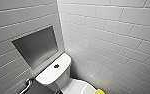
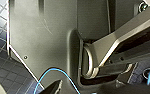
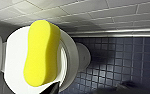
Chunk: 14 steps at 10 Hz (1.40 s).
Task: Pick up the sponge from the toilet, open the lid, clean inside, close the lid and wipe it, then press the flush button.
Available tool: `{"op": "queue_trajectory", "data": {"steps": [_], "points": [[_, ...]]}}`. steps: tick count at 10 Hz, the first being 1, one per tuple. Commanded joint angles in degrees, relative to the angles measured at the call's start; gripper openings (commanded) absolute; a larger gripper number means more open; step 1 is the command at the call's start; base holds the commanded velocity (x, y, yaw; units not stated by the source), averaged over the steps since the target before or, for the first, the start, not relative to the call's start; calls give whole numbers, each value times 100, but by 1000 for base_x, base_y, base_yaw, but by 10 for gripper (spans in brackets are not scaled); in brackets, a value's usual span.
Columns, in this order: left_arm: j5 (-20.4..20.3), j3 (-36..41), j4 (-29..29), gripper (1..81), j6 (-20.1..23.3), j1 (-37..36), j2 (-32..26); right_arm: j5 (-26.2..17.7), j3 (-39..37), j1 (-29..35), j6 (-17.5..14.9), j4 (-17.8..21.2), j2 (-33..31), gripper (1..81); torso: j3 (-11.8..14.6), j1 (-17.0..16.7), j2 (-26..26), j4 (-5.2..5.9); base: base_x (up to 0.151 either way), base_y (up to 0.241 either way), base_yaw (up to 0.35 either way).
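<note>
In the head view, the toilet (image 1: 53,77) is seen in a tiled corner, the flush button (image 1: 56,66) is set in the tank top, and the sponge (image 1: 100,91) is glimpsed at the lower edge, seemingly on the lid (image 1: 78,87). In the left wrist view, the left gripper (image 2: 53,88) is held close against the robot's own dark body, above the floor (image 2: 1,72); its jaw state cannot be told. In the right wrist view, the right gripper (image 3: 52,88) is poised over the sponge, which is laid along the lid; whether it is released or clenched cannot be told.
</note>
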Motion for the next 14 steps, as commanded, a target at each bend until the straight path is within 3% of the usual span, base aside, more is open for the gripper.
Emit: {"op": "queue_trajectory", "data": {"steps": [1, 7, 9, 10, 11, 12, 14], "points": [[420, 38, -22, 811, 32, 426, -17, -189, 88, 546, 24, -3, -296, 811, -114, 365, -569, 0, 0, 0, 0], [376, 38, 31, 811, 76, 867, 229, -329, 440, 1012, 24, -56, -323, 811, -253, 1086, -1729, 0, 0, 0, 0], [367, 38, 22, 811, 76, 875, 229, -452, 396, 1117, 24, -65, -113, 811, -812, 1333, -2129, 0, 0, 0, 0], [367, 38, 22, 811, 76, 867, 238, -452, 318, 1117, 24, -65, 19, 811, -952, 1438, -2298, 0, 0, 0, 0], [367, 38, 5, 811, 76, 867, 229, -461, 229, 1117, 24, -73, 169, 811, -959, 1169, -1880, 0, 0, 0, 0], [358, 38, 13, 811, 76, 875, 229, -523, 177, 1152, 24, -82, 274, 811, -739, 1277, -2062, 0, 0, 0, 0], [358, 38, 22, 811, 76, 867, 229, -540, 308, 1275, 24, -82, 345, 811, -881, 1342, -2204, 0, 0, 0, 0]]}}
